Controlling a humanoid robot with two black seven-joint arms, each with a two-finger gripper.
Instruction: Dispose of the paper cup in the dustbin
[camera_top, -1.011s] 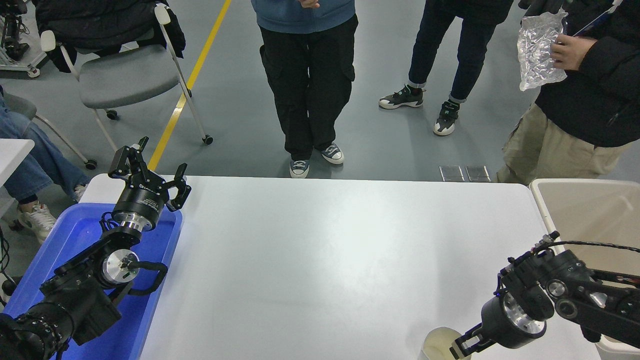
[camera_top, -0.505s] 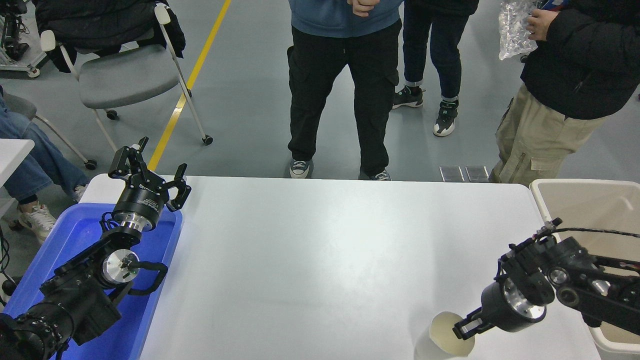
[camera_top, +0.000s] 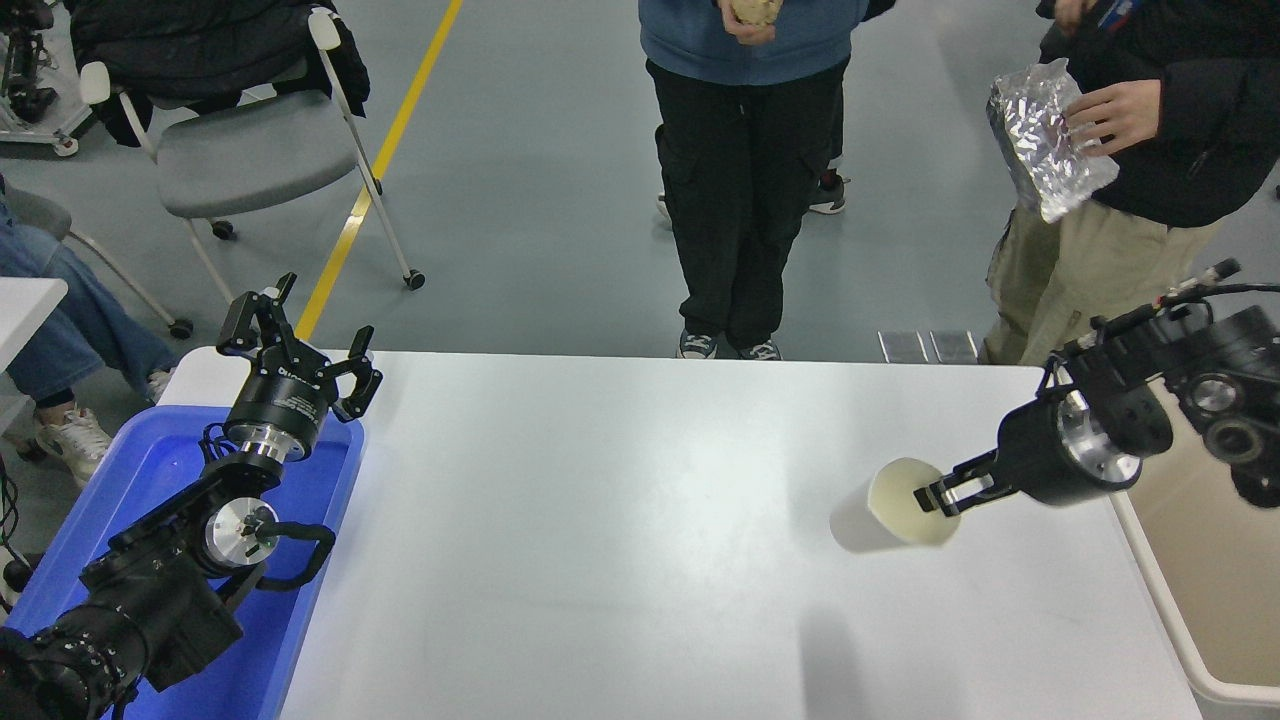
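Observation:
The paper cup (camera_top: 885, 510) is white with a cream inside. It hangs tilted in the air over the right part of the white table (camera_top: 620, 520), its mouth turned toward the camera and its shadow on the table below. My right gripper (camera_top: 940, 495) is shut on the cup's rim, one finger inside the mouth. The dustbin (camera_top: 1205, 590) is beige with an off-white rim and stands at the table's right edge, to the right of the cup. My left gripper (camera_top: 300, 345) is open and parked over the blue tray at the lower left.
A blue plastic tray (camera_top: 150, 560) lies at the table's left edge under the left arm. Several people stand at the far side; one hand holds a crinkled silvery bag (camera_top: 1045, 150). A grey chair (camera_top: 250, 150) stands at the far left.
My right gripper has lifted the cup from the table's near right edge, up and away from the camera. The people at the far side have shifted. The left arm has not moved.

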